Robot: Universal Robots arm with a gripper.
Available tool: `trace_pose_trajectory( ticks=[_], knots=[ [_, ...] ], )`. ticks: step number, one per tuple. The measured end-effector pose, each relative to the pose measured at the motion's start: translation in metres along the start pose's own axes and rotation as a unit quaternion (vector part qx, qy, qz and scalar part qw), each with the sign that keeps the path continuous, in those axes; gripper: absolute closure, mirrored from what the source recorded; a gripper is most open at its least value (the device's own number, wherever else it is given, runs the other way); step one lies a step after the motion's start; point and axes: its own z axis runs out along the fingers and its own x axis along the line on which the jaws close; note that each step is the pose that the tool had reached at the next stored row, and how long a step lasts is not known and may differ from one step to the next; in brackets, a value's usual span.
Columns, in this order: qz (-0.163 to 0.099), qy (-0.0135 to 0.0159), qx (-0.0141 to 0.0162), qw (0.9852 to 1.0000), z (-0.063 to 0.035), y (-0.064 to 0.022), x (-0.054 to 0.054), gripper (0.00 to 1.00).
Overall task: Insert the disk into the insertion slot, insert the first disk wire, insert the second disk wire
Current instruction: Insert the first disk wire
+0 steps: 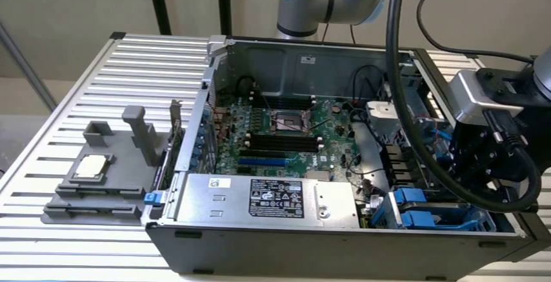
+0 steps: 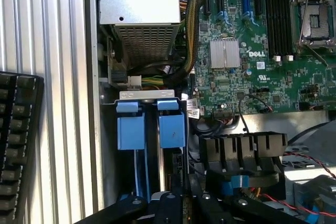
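Blue plastic marks the spot: two carriers stand on edge, side by side, inside the drive cage (image 2: 147, 94), which sits in the corner of the open computer case (image 1: 344, 250) toward the exterior view's right. The case rests on the slatted metal bench (image 1: 77, 256). I take the carrier in line with the fingers to be the disk (image 2: 171, 129), already down in its slot next to the other carrier (image 2: 130, 129). No label shows, so that is a judgement. The gripper (image 2: 169, 203) hangs just over the near end of the cage with its black fingers drawn together and something thin between them. Whether they touch the carrier I cannot tell. A white plug (image 2: 134, 81) on yellow and black wires lies just beside the cage's far end, unconnected as far as I can see.

Risks: closed fingers bearing off-centre on the carrier could cock it in the rails, so the latch tabs never seat. Loose red wires (image 2: 315, 167) and the black fan shroud (image 2: 241, 148) crowd the cage and could snag the fingers. The arm's thick black hose (image 1: 394, 69) droops across the case wall and could drag on it.
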Motion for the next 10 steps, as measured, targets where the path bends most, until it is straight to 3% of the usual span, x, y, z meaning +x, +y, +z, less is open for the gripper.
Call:
trace_pose_trajectory(
  ticks=[10],
  knots=[
    [0.0,0.0003,0.0002,1.0,0.002,-0.0001,0.0002,0.84]
  ],
)
